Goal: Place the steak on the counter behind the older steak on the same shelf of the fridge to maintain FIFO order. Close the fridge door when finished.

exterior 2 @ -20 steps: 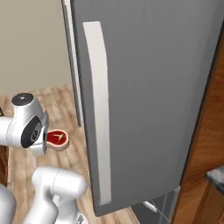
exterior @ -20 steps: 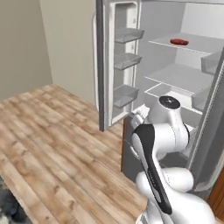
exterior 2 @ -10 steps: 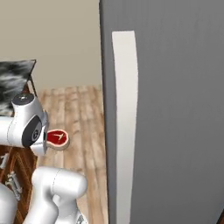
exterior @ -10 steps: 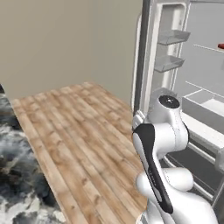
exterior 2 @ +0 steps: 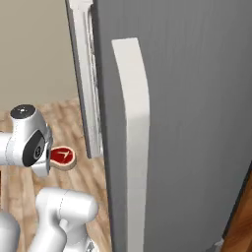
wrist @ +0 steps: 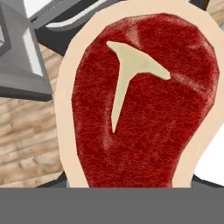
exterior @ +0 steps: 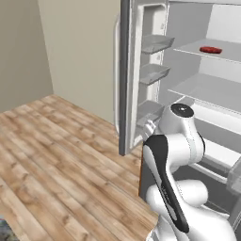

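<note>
The steak (wrist: 142,103) rides in the claw, clenched on it, low beside the open fridge door (exterior: 129,75). It looks like the carry step. The older steak (exterior: 210,49) lies on the upper shelf (exterior: 197,48); next the arm should lift the steak up there and set it down behind.
</note>
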### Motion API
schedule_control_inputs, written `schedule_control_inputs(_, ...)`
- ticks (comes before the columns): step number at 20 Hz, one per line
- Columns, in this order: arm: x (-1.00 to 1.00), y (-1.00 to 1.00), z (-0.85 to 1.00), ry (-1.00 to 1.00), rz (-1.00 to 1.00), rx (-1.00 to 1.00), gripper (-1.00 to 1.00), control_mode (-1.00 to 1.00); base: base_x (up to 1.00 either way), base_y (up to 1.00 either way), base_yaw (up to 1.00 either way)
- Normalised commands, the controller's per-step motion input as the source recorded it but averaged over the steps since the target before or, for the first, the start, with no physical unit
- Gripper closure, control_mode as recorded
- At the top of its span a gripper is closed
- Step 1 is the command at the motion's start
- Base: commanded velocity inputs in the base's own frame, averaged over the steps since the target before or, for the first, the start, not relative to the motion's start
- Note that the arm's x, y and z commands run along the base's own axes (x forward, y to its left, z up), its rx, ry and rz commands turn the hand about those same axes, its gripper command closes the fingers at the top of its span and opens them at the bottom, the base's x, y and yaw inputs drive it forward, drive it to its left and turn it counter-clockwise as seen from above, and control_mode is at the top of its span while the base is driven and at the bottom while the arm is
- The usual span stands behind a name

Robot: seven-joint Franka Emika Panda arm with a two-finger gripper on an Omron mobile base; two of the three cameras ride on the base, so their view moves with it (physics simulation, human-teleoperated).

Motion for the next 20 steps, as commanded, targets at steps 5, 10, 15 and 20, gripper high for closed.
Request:
schedule_control_inputs(5,0.00,0.00,0.00,0.00,0.00,0.00,1.00,1.00,0.92,0.18,0.10)
schedule_control_inputs(10,0.00,0.00,0.00,0.00,0.00,0.00,1.00,1.00,0.34,0.07,-0.68)
schedule_control_inputs(15,0.00,0.00,0.00,0.00,0.00,0.00,1.00,1.00,0.00,0.00,-0.77)
schedule_control_inputs(20,0.00,0.00,0.00,0.00,0.00,0.00,1.00,1.00,0.46,0.03,-0.65)
